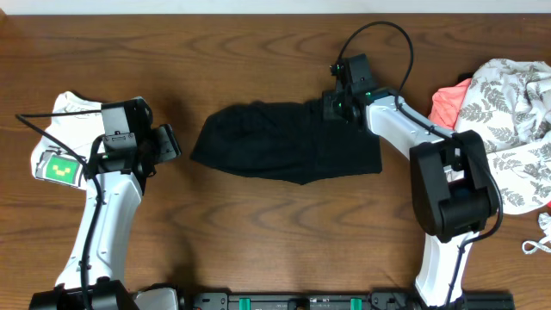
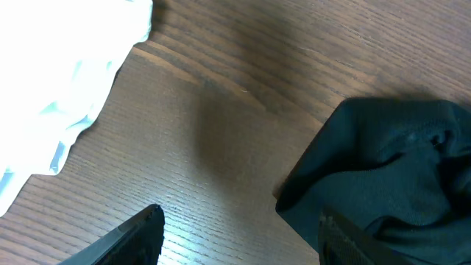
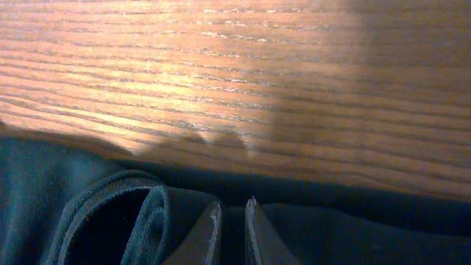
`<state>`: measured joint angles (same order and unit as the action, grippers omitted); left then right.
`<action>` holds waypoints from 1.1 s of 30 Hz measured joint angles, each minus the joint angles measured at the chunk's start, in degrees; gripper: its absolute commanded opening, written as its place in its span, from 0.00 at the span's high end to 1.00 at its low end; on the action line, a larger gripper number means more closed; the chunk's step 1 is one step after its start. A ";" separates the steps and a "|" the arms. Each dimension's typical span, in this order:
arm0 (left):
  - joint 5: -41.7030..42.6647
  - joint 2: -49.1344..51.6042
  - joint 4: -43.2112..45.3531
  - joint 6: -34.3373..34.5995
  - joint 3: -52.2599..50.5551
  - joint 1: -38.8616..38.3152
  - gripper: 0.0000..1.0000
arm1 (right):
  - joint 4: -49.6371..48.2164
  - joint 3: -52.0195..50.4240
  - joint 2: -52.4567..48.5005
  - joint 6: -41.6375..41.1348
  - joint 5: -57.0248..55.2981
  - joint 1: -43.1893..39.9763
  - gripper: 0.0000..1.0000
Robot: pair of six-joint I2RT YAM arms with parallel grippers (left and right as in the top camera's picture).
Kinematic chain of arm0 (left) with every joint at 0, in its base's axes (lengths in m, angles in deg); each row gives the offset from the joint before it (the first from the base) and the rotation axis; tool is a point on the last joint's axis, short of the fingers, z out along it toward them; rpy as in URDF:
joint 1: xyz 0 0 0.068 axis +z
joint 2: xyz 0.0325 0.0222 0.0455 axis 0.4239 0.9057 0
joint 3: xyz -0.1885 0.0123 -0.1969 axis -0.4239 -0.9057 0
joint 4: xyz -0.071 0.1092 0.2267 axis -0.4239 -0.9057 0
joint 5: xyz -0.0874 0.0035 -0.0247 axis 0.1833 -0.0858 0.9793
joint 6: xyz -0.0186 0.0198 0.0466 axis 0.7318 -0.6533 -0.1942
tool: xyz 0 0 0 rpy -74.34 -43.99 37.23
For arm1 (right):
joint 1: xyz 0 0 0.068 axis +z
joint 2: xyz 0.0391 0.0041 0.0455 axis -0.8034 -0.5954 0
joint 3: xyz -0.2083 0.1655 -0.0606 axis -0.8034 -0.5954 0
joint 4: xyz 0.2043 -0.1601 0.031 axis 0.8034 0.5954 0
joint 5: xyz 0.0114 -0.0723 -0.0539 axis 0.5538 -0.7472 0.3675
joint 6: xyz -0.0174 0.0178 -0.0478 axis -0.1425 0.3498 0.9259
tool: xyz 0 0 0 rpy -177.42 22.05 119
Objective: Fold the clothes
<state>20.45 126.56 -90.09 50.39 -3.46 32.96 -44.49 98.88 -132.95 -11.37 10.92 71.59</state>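
Observation:
The clothes show as one black garment (image 1: 284, 142), lying partly folded and rumpled at the table's middle. My right gripper (image 1: 331, 108) sits low on its upper right edge. In the right wrist view the fingers (image 3: 213, 228) stand a narrow slit apart over the dark fabric (image 3: 353, 228), beside a rolled hem. Whether cloth is still pinched there is unclear. My left gripper (image 1: 168, 142) waits just left of the garment, open, with bare wood between its fingers (image 2: 151, 224). The garment's left corner (image 2: 390, 169) lies in front of its right finger.
A white cloth (image 1: 73, 108) lies at the far left behind the left arm, also in the left wrist view (image 2: 66, 66). A pile of leaf-patterned white fabric (image 1: 516, 112) and an orange piece (image 1: 448, 103) fills the right edge.

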 measured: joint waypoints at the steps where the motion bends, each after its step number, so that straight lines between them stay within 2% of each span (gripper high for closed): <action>1: 0.00 0.00 0.00 0.00 0.00 0.00 0.33 | -0.04 0.00 -0.33 -0.11 0.28 0.00 0.88; 7: 0.00 0.00 -0.02 0.00 0.00 0.00 0.33 | -0.98 0.24 -2.36 -0.59 2.03 0.11 0.79; 11: 0.00 0.00 -0.11 0.00 0.00 0.00 0.33 | -2.29 0.42 -2.86 -0.63 3.32 0.13 0.68; 17: 0.00 0.00 -0.68 0.00 0.00 0.00 0.33 | -1.60 0.70 -2.58 -0.46 5.22 0.26 0.58; 20: 0.33 0.00 -1.16 0.04 0.00 0.00 0.23 | 1.55 0.63 -0.94 -0.24 6.03 0.17 0.54; 25: 9.16 0.31 1.29 -0.57 -0.02 0.00 0.18 | 8.55 0.17 9.20 0.66 5.64 -1.25 0.45; 30: 20.00 3.28 6.75 -4.24 -0.02 -0.07 0.08 | 20.87 0.66 23.65 2.58 4.39 -4.26 0.44; 33: 25.55 7.80 11.63 -6.29 0.00 -0.07 0.06 | 28.57 0.94 28.09 3.08 3.78 -5.22 0.43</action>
<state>46.00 134.36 -78.46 44.10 -3.46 32.89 -15.92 99.82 -104.86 -8.29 14.70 66.36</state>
